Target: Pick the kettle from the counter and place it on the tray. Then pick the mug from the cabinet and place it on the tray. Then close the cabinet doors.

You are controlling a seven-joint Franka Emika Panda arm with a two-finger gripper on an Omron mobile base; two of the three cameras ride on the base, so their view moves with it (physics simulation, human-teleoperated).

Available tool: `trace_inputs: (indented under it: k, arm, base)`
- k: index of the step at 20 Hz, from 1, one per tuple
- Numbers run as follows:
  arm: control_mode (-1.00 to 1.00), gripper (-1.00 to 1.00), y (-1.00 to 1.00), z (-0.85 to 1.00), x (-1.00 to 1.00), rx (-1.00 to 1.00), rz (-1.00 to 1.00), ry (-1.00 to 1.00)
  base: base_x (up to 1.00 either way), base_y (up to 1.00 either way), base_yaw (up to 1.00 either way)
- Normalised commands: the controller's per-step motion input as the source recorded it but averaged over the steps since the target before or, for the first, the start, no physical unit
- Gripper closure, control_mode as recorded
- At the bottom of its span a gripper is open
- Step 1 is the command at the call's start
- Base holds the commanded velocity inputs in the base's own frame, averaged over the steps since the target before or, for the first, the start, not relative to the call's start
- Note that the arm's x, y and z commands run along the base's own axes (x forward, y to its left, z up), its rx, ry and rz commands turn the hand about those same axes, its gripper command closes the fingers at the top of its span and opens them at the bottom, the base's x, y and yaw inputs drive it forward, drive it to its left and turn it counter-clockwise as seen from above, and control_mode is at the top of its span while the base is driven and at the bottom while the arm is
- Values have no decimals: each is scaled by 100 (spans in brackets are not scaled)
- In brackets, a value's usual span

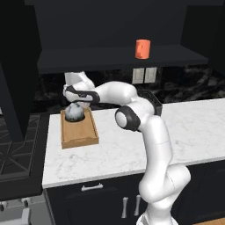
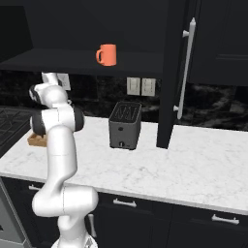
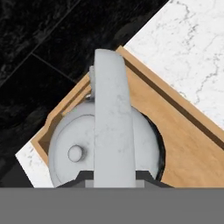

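The cabinet (image 1: 118, 26) stood open along the top of both base views, its shelf dark and wide. One of the cabinet doors (image 2: 174, 72) hung open at about one o'clock in the right base view, its long silver bar handle (image 2: 186, 68) upright along its edge. Below ran the counter (image 1: 189, 132), white marble with grey veins, above dark drawers (image 1: 92, 197). A boxy dark toaster (image 2: 125, 125) sat on it near the centre of the right base view.

The tray (image 1: 81, 134) lay on the counter at nine o'clock in the left base view, close to the counter's left end by the stove (image 1: 17, 154). The kettle (image 1: 74, 113) sat inside the tray at its far end. In the hand view its pale handle (image 3: 113, 127) rose from six o'clock toward twelve, directly in line with the camera.

The gripper (image 1: 75, 104) was right above the kettle, at the top of it. I cannot tell how wide the fingers were or whether they had hold of the handle.

The mug (image 1: 143, 48) stood upright on the cabinet shelf at one o'clock in the left base view, well apart from the tray.
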Motion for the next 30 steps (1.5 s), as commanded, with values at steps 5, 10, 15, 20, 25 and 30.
trace_inputs:
  k: [5,10,15,20,25,30]
  arm:
    - [-100,100,0,-7,-11,0,0,-9]
    - [-100,100,-15,-23,0,0,1,-19]
    - [-100,100,-9,-32,-3,1,0,-11]
    - [-100,-100,-1,-24,-10,2,0,-1]
    - [-100,-100,-12,-9,-11,6,0,-1]
    - [-100,-100,-10,0,-14,5,0,0]
  base:
    - [0,0,0]
    - [0,0,0]
    - [0,0,0]
    - [0,0,0]
    - [0,0,0]
    - [0,0,0]
